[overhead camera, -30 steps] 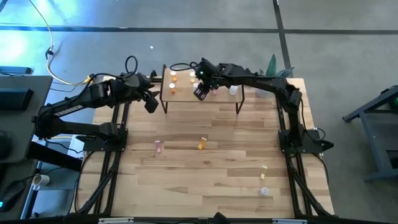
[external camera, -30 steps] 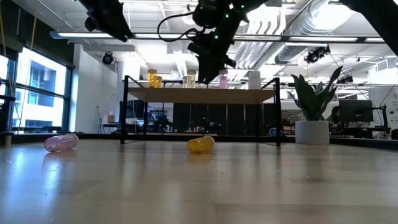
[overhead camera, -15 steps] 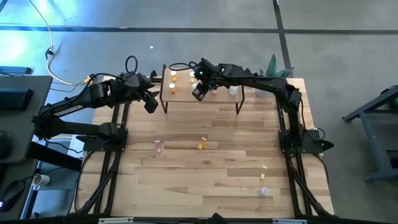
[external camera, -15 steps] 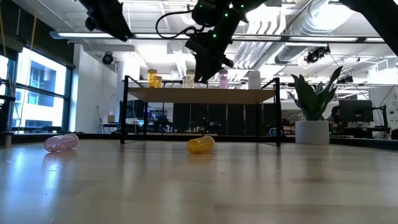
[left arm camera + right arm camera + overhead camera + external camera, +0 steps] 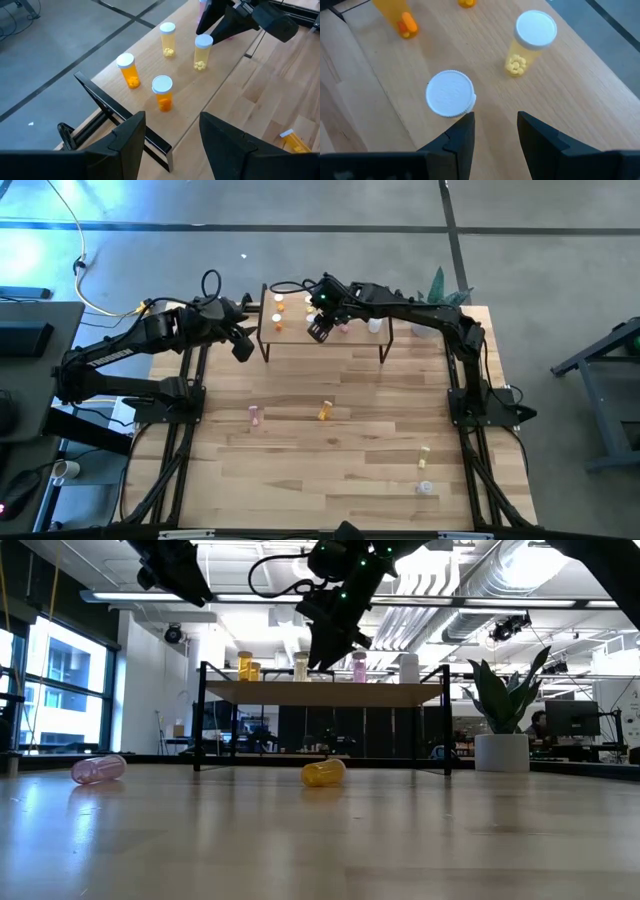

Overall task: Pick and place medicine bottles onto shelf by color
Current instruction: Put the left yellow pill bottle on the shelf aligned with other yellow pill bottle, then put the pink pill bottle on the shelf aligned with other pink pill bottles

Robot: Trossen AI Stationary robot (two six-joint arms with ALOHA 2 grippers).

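**Q:** Bottles on the shelf [image 5: 320, 340] stand in what order, and why?

**A:** Colour decides it. Two orange bottles [image 5: 162, 92] stand at the end nearest the left arm, and two yellow bottles [image 5: 203, 52] come next along the board. A pink bottle [image 5: 359, 666] and a white bottle [image 5: 408, 667] stand farther along. All are upright, caps up, so each colour keeps its own stretch of the shelf.

**Q:** Where is the right claw [image 5: 495, 131], and what does it hold?

**A:** It hangs above the shelf by the yellow pair, fingers apart and empty. One yellow bottle stands free just ahead of its fingertips, which suggests a bottle just set down in its colour group.

**Q:** And the left claw [image 5: 170, 137]?

**A:** It waits off the shelf's orange end, fingers spread and grasping nothing, clear of the working arm.

**Q:** What remains?

**A:** Four bottles lie on the surface [image 5: 350, 470]: a pink one [image 5: 254, 414] and an orange one [image 5: 325, 411] at mid-surface, and a yellow [image 5: 424, 452] and a clear one [image 5: 425, 488] near the right arm's side. By judgement the task is a little over half done.
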